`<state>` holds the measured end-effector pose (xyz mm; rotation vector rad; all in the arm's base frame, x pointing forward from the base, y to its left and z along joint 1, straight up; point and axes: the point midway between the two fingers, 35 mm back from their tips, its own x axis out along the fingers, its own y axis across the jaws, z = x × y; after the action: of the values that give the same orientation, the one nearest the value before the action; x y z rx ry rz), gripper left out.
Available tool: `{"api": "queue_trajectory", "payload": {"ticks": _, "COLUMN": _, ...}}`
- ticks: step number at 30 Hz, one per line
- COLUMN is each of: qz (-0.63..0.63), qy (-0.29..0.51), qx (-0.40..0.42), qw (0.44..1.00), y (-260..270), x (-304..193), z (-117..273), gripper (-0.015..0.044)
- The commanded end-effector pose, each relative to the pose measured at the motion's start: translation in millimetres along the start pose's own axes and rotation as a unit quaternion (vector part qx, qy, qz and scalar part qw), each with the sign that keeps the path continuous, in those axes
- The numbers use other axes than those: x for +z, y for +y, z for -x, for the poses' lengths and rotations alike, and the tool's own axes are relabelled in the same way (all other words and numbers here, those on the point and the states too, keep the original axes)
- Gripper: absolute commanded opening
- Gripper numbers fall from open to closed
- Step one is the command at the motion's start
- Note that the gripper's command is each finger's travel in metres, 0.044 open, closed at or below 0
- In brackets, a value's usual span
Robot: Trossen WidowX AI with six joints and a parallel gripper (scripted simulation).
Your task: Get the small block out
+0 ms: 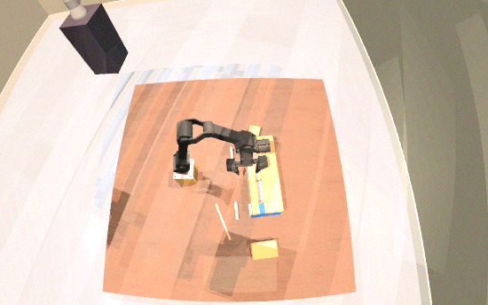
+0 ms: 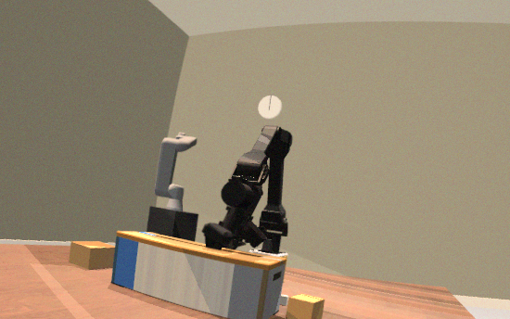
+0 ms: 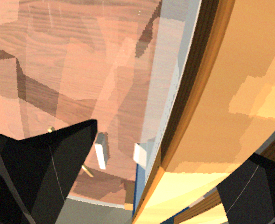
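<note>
The long box (image 1: 266, 177) has a yellow top, a clear front and a blue end (image 1: 264, 213). It also shows in the exterior view (image 2: 195, 274) and the wrist view (image 3: 234, 96). My gripper (image 1: 246, 164) is open and empty, low over the box's middle part. It straddles the top front edge: one finger hangs in front of the clear pane, the other over the top. It shows behind the box top in the exterior view (image 2: 232, 236) and in the wrist view (image 3: 154, 185). I cannot make out the block on the shelf.
A small yellow block (image 2: 305, 306) lies on the table by the box's non-blue end. A larger yellow box (image 1: 263, 249) lies beyond the blue end. A thin stick (image 1: 223, 222) and a short white bar (image 1: 236, 209) lie in front of the box. A dark pedestal (image 1: 94, 40) stands far back.
</note>
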<state>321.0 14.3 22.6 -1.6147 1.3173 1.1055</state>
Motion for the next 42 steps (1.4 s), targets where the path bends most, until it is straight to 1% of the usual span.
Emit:
{"api": "queue_trajectory", "payload": {"ticks": 1, "qz": -0.001, "qy": 0.002, "qx": 0.0, "qw": 1.0, "y": 0.5, "x": -10.4, "z": -4.3, "gripper": 0.04}}
{"api": "queue_trajectory", "payload": {"ticks": 15, "qz": 0.0, "qy": 0.004, "qx": 0.0, "qw": 1.0, "y": 0.6, "x": -44.8, "z": -16.2, "gripper": 0.04}}
{"api": "queue_trajectory", "payload": {"ticks": 22, "qz": 0.0, "qy": 0.003, "qx": 0.0, "qw": 1.0, "y": 2.2, "x": -31.0, "z": -11.5, "gripper": 0.04}}
{"api": "queue_trajectory", "payload": {"ticks": 42, "qz": 0.0, "qy": 0.004, "qx": 0.0, "qw": 1.0, "y": 2.3, "x": -44.0, "z": -16.0, "gripper": 0.04}}
